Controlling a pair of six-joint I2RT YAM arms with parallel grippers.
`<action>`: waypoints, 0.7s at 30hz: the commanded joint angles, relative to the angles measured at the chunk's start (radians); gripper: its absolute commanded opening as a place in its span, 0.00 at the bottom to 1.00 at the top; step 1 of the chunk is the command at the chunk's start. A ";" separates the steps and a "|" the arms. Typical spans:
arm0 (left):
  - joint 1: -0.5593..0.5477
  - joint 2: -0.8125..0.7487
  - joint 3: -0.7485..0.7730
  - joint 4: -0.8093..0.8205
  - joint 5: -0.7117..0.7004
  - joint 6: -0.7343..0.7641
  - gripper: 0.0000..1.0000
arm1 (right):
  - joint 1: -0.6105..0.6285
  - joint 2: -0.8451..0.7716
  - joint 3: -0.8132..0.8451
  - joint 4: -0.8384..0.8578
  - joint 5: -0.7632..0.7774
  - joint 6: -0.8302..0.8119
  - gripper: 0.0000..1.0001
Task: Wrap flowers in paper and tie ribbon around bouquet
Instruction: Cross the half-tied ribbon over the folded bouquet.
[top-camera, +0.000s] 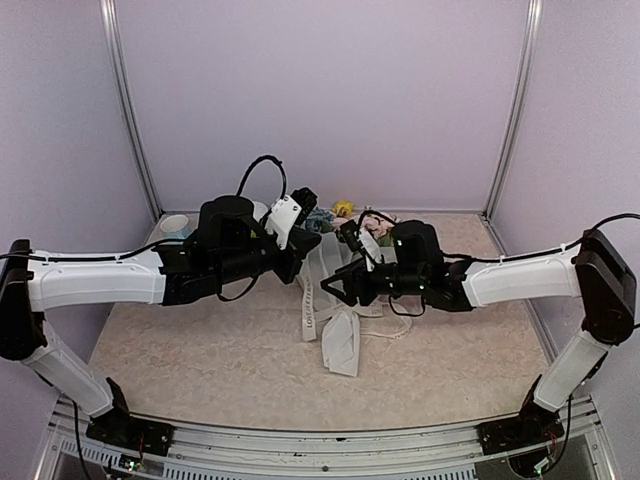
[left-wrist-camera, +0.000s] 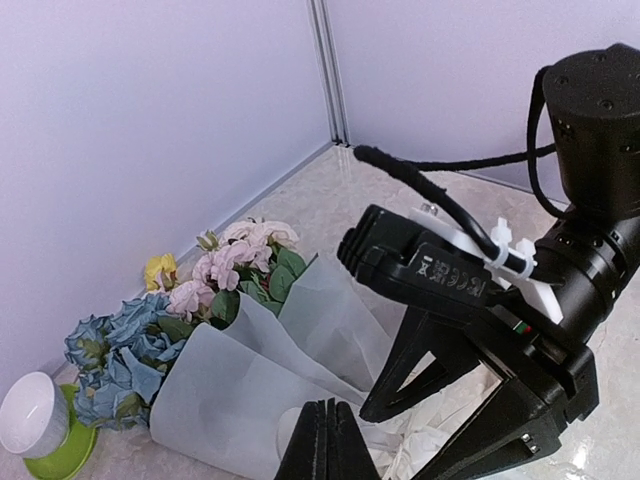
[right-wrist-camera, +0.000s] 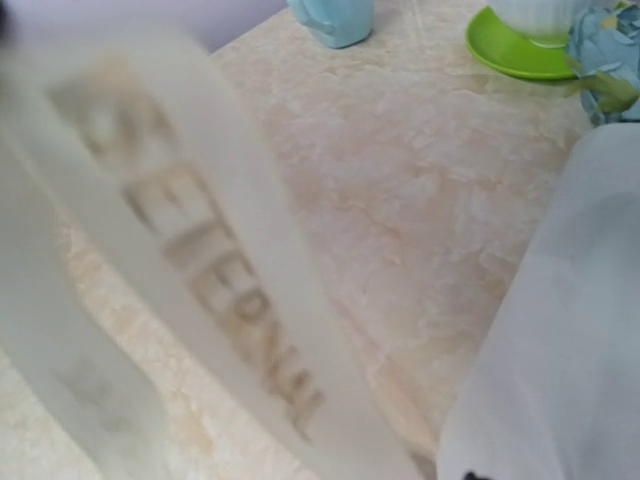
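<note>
The bouquet (left-wrist-camera: 250, 380) is lying on its side just beside the green saucer (left-wrist-camera: 72, 458). Its blue heads are almost touching the saucer's rim. The flowers (left-wrist-camera: 225, 275) are poking out at the end nearest the saucer. The paper (left-wrist-camera: 225, 405) is folding around the stalks and running away from the saucer. The ribbon (top-camera: 309, 300) is drooping loose at that far end, well apart from the saucer. I am not seeing it tied around the bunch yet.

The left gripper (left-wrist-camera: 325, 420) is hovering over the paper end, away from the saucer. Its two fingers are pressing tight together, but I cannot tell if they are pinching anything. The right gripper (left-wrist-camera: 408, 440) is sitting next to it, farther from the saucer. Its fingers are standing apart, and I am seeing nothing squeezed between them. The ribbon is dangling very close to its camera, all blurry.

I am guessing the bunch is light and easy to lift. The paper is looking thin and soft, so it is likely crumpling or springing open if let go. The ribbon is floppy and smooth, so it may be slipping out of a weak pinch. The best place to hold is the thin stalk end, far from the saucer, not the blooms. The ribbon is best pinched flat near one end.
</note>
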 joint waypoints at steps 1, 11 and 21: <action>0.008 -0.055 -0.035 0.025 0.037 -0.032 0.00 | 0.034 0.033 -0.008 0.004 0.029 -0.008 0.58; 0.012 -0.056 -0.054 0.011 0.063 -0.050 0.00 | 0.049 0.097 0.078 -0.022 0.173 0.016 0.36; 0.012 -0.066 -0.069 0.013 0.081 -0.052 0.00 | 0.049 0.126 0.138 -0.028 0.193 0.020 0.31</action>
